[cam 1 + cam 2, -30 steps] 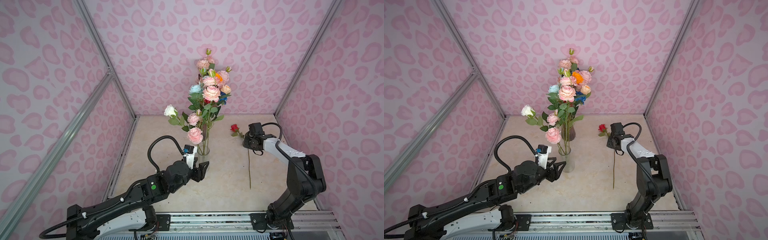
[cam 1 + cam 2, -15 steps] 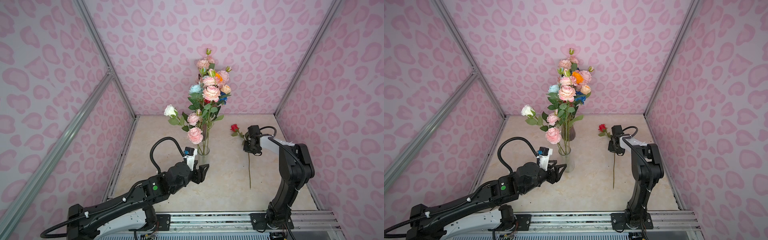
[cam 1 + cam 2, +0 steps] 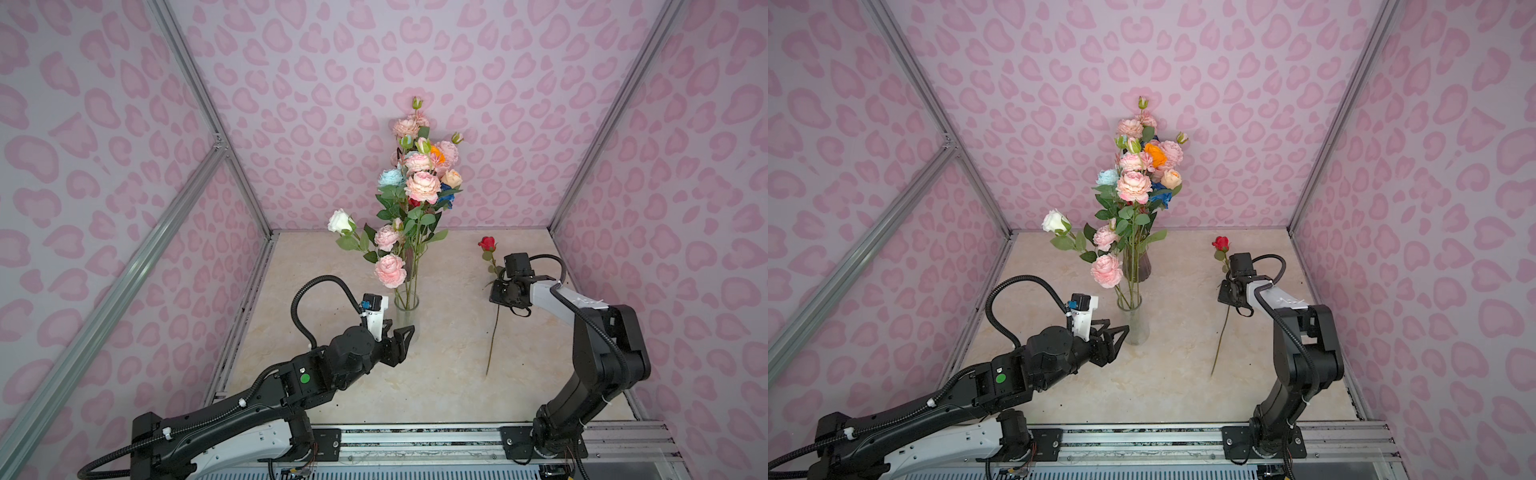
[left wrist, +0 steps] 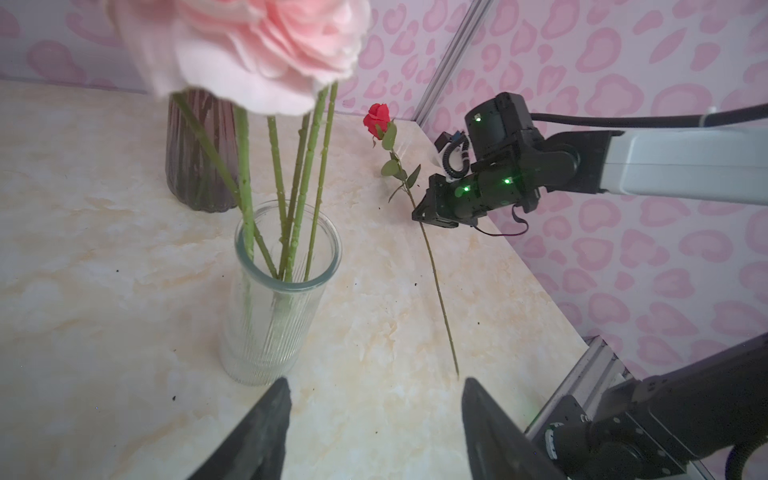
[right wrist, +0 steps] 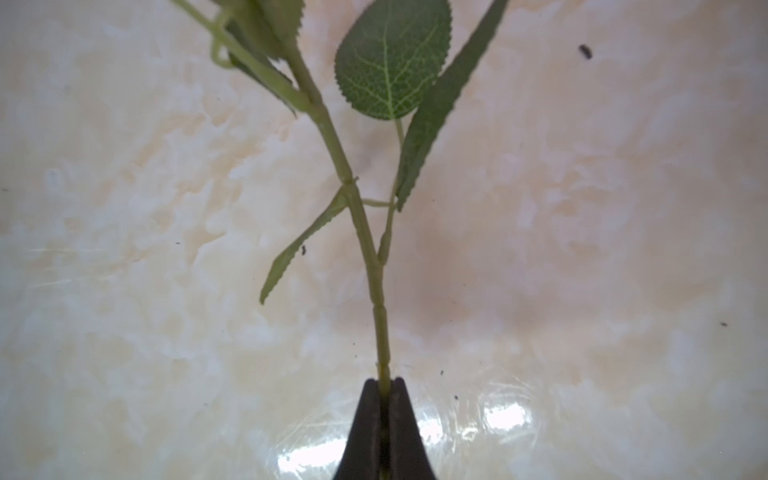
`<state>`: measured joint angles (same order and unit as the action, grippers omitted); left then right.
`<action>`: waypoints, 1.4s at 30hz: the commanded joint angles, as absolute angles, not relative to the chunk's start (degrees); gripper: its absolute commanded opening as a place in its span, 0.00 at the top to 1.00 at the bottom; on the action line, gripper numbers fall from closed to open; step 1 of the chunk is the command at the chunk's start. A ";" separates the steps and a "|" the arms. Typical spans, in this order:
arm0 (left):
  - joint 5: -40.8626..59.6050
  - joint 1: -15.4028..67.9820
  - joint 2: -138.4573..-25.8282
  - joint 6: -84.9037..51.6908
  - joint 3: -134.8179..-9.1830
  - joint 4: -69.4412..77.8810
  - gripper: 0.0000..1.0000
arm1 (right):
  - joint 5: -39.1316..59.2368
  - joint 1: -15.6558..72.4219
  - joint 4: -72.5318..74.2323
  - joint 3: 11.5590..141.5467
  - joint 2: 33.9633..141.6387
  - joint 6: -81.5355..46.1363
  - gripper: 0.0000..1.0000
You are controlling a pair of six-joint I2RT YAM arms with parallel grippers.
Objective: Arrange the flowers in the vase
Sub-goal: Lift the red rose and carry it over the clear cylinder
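a pale beige, marble-patterned tabletop (image 3: 436,390) is seen. it is glossy enough that bright patches of light are mirrored in it in the right wrist view. small dark specks (image 4: 173,398) are scattered over it. the tabletop is closed in at the back and on both sides by walls (image 3: 299,62) covered in pink with darker pink blotches. silver metal posts (image 3: 217,141) are set in the back corners, and a slanted metal bar (image 3: 137,270) is fixed across the left wall. a metal rail (image 3: 415,436) is mounted along the front edge, and both arms are based on it.

most of the flowers (image 3: 422,187) are stood upright near the middle of the tabletop, toward the back. pink, white, light blue, dark blue, orange and peach blooms are seen. several stems are set in a clear glass vase (image 3: 405,311), and others in a dark ribbed vase (image 3: 1136,266) just behind it.

the left gripper (image 3: 400,332) is held high, beside the upper part of the glass vase on its front side. its jaws are spread fairly wide and nothing is held between them. whether the vase is touched cannot be told.

a single red rose (image 3: 487,243) is laid along the right part of the tabletop, well apart from the vases, with its bloom toward the back wall. its stem is pinched below the leaves by the right gripper (image 5: 384,384), whose jaws are pressed together on it. the stem's cut end is rested on the tabletop.
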<state>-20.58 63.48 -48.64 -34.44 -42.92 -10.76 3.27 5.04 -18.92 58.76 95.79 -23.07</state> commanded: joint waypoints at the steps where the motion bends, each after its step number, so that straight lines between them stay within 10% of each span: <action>1: -23.61 63.45 -46.80 -35.49 -41.81 -10.22 0.34 | 4.77 5.09 -13.13 55.06 89.67 -25.39 1.00; 27: -49.53 63.14 -24.06 -47.68 -28.10 -15.99 0.30 | -9.90 27.78 11.22 36.95 36.34 -23.81 1.00; 42: -49.80 63.10 -22.64 -53.34 -27.27 -20.98 0.29 | -14.02 46.43 34.30 49.66 51.15 -6.70 1.00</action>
<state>-49.45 63.11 -22.96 -51.57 -27.18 -19.77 -12.53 44.42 26.85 47.79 49.06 -13.02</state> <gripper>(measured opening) 0.709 0.050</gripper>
